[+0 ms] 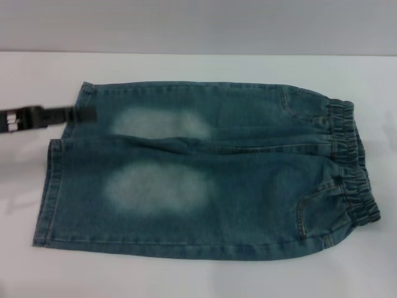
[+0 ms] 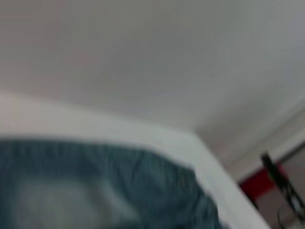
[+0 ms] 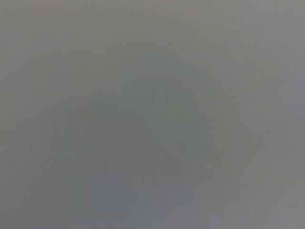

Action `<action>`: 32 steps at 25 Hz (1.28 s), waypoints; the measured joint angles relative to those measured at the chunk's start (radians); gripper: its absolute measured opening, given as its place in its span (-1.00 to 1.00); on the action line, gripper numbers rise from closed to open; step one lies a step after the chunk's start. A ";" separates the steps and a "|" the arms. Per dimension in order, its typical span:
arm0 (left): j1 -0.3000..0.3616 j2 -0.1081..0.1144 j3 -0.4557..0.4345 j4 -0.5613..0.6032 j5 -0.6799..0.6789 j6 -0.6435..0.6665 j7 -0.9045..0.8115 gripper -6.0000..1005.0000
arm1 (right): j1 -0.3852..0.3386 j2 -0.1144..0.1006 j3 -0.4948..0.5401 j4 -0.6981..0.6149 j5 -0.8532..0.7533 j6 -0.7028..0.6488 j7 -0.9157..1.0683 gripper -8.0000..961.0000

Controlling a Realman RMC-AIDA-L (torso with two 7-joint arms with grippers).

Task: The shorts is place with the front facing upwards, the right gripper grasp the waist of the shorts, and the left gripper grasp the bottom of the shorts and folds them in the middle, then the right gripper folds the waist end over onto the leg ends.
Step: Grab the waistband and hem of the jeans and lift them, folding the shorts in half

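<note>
1. The shorts [image 1: 205, 171] lie in the middle of the head view, spread flat on the white table [image 1: 186, 279] with the front side up.
2. The gathered elastic waist [image 1: 350, 164] points to the robot's right, and the bottom of the shorts [image 1: 53, 186] points to the robot's left.
3. Both legs lie side by side, one farther from the robot and one nearer, and each has a pale faded patch in the middle.
4. The hem of the nearer leg reaches a little more to the left than the hem of the farther leg.
5. The left gripper [image 1: 87, 115] comes in from the left edge of the head view, well above the table, and its tip appears over the hem of the farther leg.
6. I cannot tell if its jaws are released or clenched, because the tip is dark and shows against the denim.
7. The left wrist view shows a blurred part of the shorts [image 2: 95, 191] on the table [image 2: 143, 136], with a grey wall behind.
8. The right gripper appears only at the lower right edge of the left wrist view, and the right wrist view shows only plain grey.
</note>
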 joint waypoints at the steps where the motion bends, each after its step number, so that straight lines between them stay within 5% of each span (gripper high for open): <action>1: -0.004 0.007 -0.001 0.002 0.025 0.015 -0.020 0.62 | 0.000 -0.001 -0.001 -0.002 -0.001 0.007 0.000 0.48; 5: -0.033 0.057 -0.003 -0.003 0.176 0.086 -0.131 0.62 | -0.008 -0.002 -0.006 -0.023 -0.003 0.031 -0.001 0.48; 8: -0.047 0.074 -0.006 -0.009 0.262 0.134 -0.202 0.62 | -0.009 -0.002 -0.004 -0.027 -0.003 0.052 -0.001 0.48; 18: -0.036 0.073 -0.006 -0.011 0.366 0.140 -0.312 0.62 | -0.010 -0.002 0.002 -0.057 -0.001 0.079 -0.002 0.48; 32: -0.022 0.040 0.000 -0.011 0.504 0.044 -0.361 0.62 | -0.024 -0.002 0.005 -0.082 0.003 0.079 -0.002 0.48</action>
